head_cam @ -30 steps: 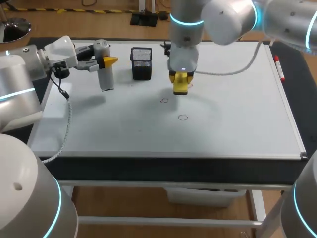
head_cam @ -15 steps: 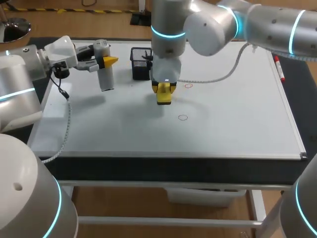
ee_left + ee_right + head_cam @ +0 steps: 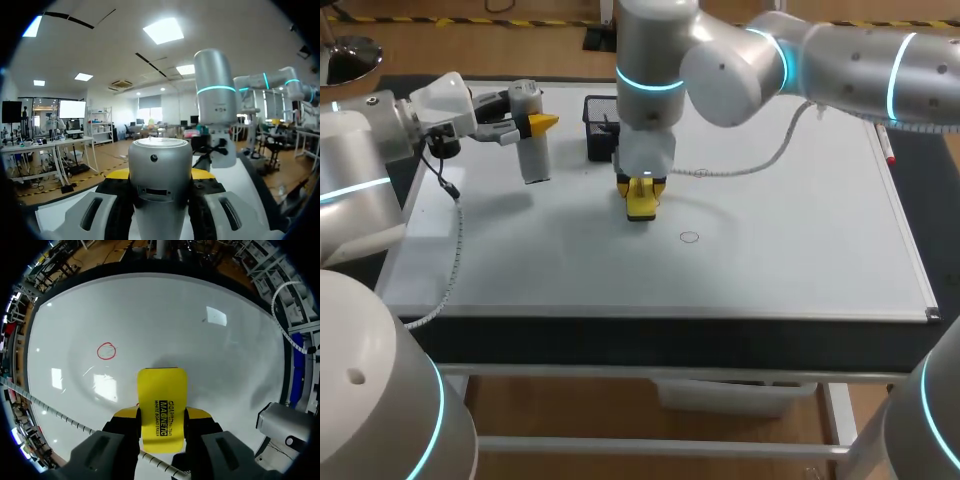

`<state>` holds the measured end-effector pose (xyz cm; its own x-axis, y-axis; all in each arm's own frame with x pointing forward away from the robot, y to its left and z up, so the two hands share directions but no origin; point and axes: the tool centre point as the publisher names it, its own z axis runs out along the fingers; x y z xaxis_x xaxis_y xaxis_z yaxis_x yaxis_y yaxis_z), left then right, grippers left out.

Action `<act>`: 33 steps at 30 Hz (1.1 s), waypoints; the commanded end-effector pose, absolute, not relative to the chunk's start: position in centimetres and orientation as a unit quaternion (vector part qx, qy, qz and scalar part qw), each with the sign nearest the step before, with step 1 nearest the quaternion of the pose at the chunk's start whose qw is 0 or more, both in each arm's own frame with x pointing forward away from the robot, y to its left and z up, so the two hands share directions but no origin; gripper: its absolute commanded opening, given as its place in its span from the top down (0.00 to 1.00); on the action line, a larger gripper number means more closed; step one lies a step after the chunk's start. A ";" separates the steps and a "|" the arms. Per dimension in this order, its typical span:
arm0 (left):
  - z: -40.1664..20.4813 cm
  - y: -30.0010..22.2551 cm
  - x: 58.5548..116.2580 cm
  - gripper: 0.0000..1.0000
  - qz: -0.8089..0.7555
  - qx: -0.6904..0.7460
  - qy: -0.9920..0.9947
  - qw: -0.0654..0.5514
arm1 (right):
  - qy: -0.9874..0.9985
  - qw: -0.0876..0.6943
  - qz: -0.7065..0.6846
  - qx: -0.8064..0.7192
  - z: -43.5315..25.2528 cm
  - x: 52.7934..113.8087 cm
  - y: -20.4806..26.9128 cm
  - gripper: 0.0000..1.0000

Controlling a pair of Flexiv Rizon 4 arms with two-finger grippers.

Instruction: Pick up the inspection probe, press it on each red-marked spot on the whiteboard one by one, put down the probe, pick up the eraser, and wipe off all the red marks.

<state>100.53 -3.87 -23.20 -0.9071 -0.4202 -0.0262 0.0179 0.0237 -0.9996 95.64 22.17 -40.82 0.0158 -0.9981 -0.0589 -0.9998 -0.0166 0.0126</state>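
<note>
Right pincer (image 3: 640, 206) (image 3: 161, 418), yellow-tipped, clamped from two sides on the yellow eraser (image 3: 641, 198) (image 3: 162, 399), pointing straight down at the whiteboard (image 3: 800, 230) (image 3: 200, 345) near its middle. Eraser low at the board; contact itself not to be told. Black print across the eraser's yellow back, seen from the right wrist. One red circle (image 3: 106, 351) on the board ahead of the eraser and off to one side, apart from it; a faint red trace (image 3: 136, 404) just at the eraser's edge beside one finger. From the head view, two red circles on the board: one (image 3: 689, 237) nearer the front edge, one (image 3: 700, 173) behind the right arm's white cable (image 3: 760, 158).

Left pincer (image 3: 534, 125) (image 3: 161, 176) at the surface's far left, closed on the inspection probe (image 3: 531, 145) (image 3: 160, 185), a silver cylinder held upright above the board with a yellow tip on either side. Black mesh holder (image 3: 604, 128) standing on the board between the probe and the right arm. Red marker (image 3: 885, 140) lying along the board's right edge, well apart from both arms.
</note>
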 end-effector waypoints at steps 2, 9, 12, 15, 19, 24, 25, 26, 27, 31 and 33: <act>-23.2 -3.9 100.6 1.00 -0.685 -0.143 0.696 0.162 | 0.697 0.014 0.027 -0.716 -41.1 96.1 22.1 1.00; -23.2 -3.9 100.6 1.00 -0.685 -0.143 0.696 0.162 | 0.694 0.007 0.027 -0.719 -41.7 96.3 22.1 1.00; -23.2 -3.9 100.6 1.00 -0.685 -0.143 0.696 0.162 | 0.693 0.005 0.026 -0.720 -41.8 96.4 22.1 1.00; -23.2 -3.9 100.6 1.00 -0.685 -0.143 0.696 0.162 | 0.693 0.003 0.026 -0.721 -41.9 96.5 22.0 1.00; -23.2 -3.9 100.6 1.00 -0.685 -0.143 0.696 0.162 | 0.693 -0.002 0.027 -0.720 -42.3 96.7 21.7 1.00; -23.2 -3.9 100.6 1.00 -0.685 -0.143 0.696 0.162 | 0.695 -0.004 0.027 -0.718 -42.5 96.8 21.3 1.00; -23.2 -3.9 100.6 1.00 -0.685 -0.143 0.696 0.162 | 0.696 -0.005 0.026 -0.718 -42.5 96.9 21.3 1.00; -23.2 -3.9 100.6 1.00 -0.685 -0.143 0.696 0.162 | 0.696 -0.006 0.026 -0.717 -42.6 96.9 21.2 1.00; -23.2 -3.9 100.6 1.00 -0.685 -0.143 0.696 0.162 | 0.697 -0.007 0.026 -0.716 -42.6 96.9 21.0 1.00; -23.2 -3.9 100.6 1.00 -0.685 -0.143 0.696 0.162 | 0.701 -0.009 0.024 -0.713 -42.8 97.1 20.6 1.00; -23.2 -3.9 100.6 1.00 -0.685 -0.143 0.696 0.162 | 0.704 -0.010 0.022 -0.710 -42.8 97.2 20.3 1.00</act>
